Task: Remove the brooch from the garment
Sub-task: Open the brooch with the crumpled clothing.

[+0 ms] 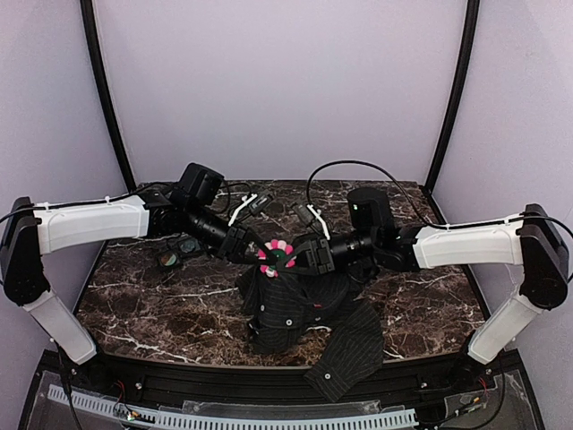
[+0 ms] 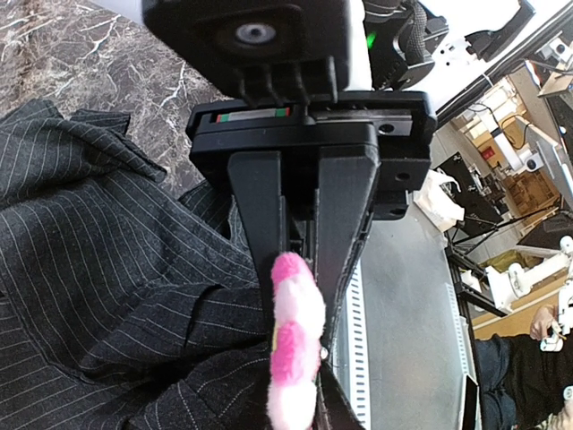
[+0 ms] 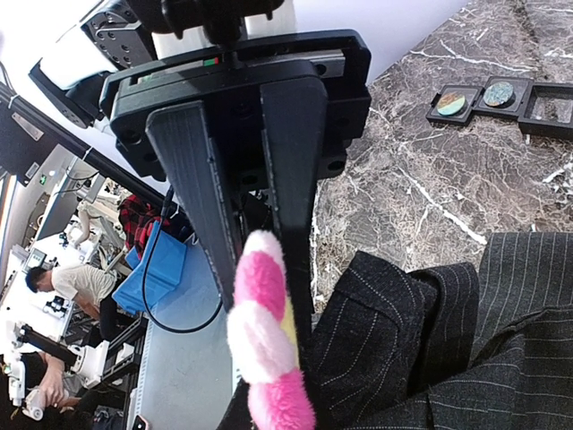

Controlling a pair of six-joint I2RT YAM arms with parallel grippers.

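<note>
So both arms meet right in the middle of the overhead view, over the dark brown white-veined marble tabletop (image 1: 143, 305). The fuzzy pink flower-shaped brooch (image 1: 276, 254) with its green centre sits dead centre of that frame, at the top edge of the crumpled dark pinstriped garment (image 1: 300, 309), which spills down toward the bottom edge.

The left gripper (image 1: 257, 248) comes in from the left side of the frame and touches the brooch. In its wrist view the brooch (image 2: 295, 349) shows edge-on at lower centre, sticking out from between the two black fingers (image 2: 258, 206), which are drawn in tight around it, so those jaws are clamped on the brooch. Pinstriped cloth (image 2: 98, 269) fills the left half of that frame.

The right gripper (image 1: 303, 260) comes from the right and ends just beside the brooch. Its jaws are closed down to a narrow slot, with the brooch (image 3: 264, 331) at the tips in the lower middle of its wrist view (honestly can't tell whether they pinch the pin itself or the fabric behind it).

A row of small black square trays (image 3: 497, 94) sits on the marble at the upper right of the right wrist frame, well apart from the garment.
</note>
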